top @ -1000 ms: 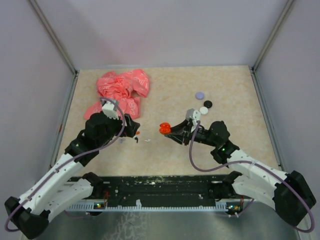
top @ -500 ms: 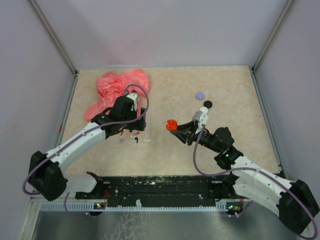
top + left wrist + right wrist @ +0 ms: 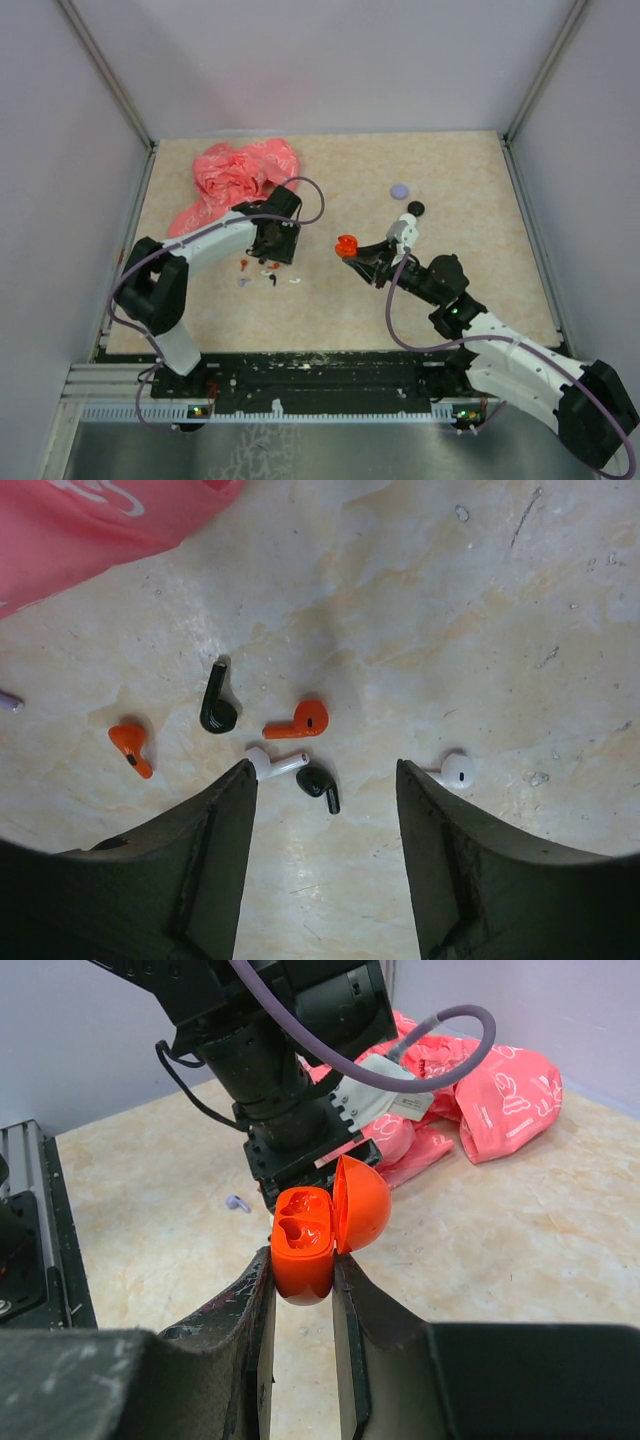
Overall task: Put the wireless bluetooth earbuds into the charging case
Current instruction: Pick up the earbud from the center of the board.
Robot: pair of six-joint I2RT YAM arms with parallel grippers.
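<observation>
Several tiny stemmed earbuds lie loose on the table under my left gripper (image 3: 322, 770): a black one (image 3: 217, 710), a red one (image 3: 300, 722), another red one (image 3: 131, 748), a white one (image 3: 272, 764), a second black one (image 3: 318, 783), a second white one (image 3: 456, 771) and a pale purple one (image 3: 8, 702) at the frame edge. The left gripper (image 3: 272, 250) is open and empty just above them. My right gripper (image 3: 302, 1260) is shut on the orange charging case (image 3: 305, 1240), lid open, both sockets empty, held above the table (image 3: 347, 245).
A crumpled pink plastic bag (image 3: 240, 180) lies at the back left, close behind the left gripper. A pale purple disc (image 3: 401, 189) and a black disc (image 3: 416, 208) lie at the back right beside the right wrist. Walls enclose the table.
My left arm has moved down and slightly right, bringing its gripper over the earbud cluster. My right gripper has carried the open case slightly right and farther back.
</observation>
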